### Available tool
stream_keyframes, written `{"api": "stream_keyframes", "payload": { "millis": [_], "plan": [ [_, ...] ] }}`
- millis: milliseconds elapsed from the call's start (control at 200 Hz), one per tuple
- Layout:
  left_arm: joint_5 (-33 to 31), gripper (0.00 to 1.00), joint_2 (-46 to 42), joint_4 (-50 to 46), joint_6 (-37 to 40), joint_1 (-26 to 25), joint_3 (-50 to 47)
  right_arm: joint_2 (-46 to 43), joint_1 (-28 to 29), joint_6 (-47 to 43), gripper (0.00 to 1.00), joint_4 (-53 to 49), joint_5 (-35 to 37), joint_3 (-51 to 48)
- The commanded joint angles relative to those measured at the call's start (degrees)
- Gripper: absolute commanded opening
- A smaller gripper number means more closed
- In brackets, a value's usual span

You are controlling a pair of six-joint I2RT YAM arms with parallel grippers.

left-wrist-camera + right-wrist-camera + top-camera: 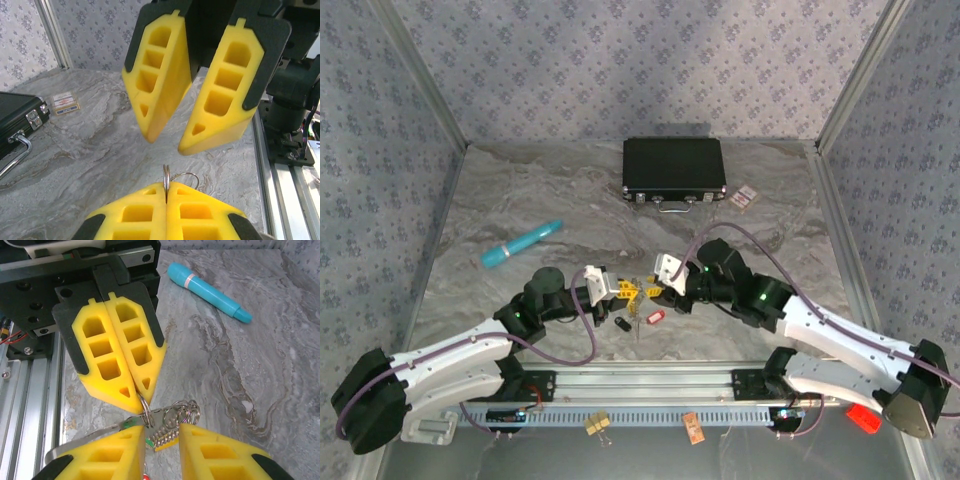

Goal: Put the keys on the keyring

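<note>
while the keyring [166, 175] is clamped by the left gripper [166, 192] at bottom centre, the right gripper [171, 142] is slightly open; keys [655, 318] seem unthreaded.

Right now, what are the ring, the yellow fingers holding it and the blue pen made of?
The keyring looks like metal: it is thin and grey with a shiny glint. The left gripper's fingers look like matte yellow plastic, maybe printed, with hollow square pockets. The pen looks like smooth teal plastic with a soft sheen, though I can't be sure.
</note>
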Motion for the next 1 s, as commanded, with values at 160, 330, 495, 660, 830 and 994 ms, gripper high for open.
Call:
{"api": "stream_keyframes", "payload": {
  "millis": [160,330,495,660,830,994],
  "plan": [
    [2.38,0.0,0.01,4.0,-0.31,-0.32,0.42,2.34,-0.13,1.31,0.25,2.49,-2.61,-0.31],
    [2.65,0.0,0.13,4.46,-0.31,-0.32,0.51,3.74,-0.13,1.04,0.24,2.83,-3.44,0.03],
    [3.0,0.0,0.15,5.11,-0.8,-0.29,0.35,5.01,-0.22,0.72,0.18,3.03,-4.52,0.31],
    [1.68,0.0,0.33,3.98,-1.36,-0.32,0.63,5.4,-0.66,-0.3,0.0,1.56,-5.5,1.48],
    [-4.39,0.27,-0.89,-2.29,0.04,-0.3,1.87,5.21,-0.66,-3.45,0.0,-5.09,-3.35,4.62],
    [-4.01,0.27,-1.52,-6.54,2.45,-0.32,3.36,7.93,-0.32,-8.31,0.0,-14.17,-0.03,9.74]
  ]
}}
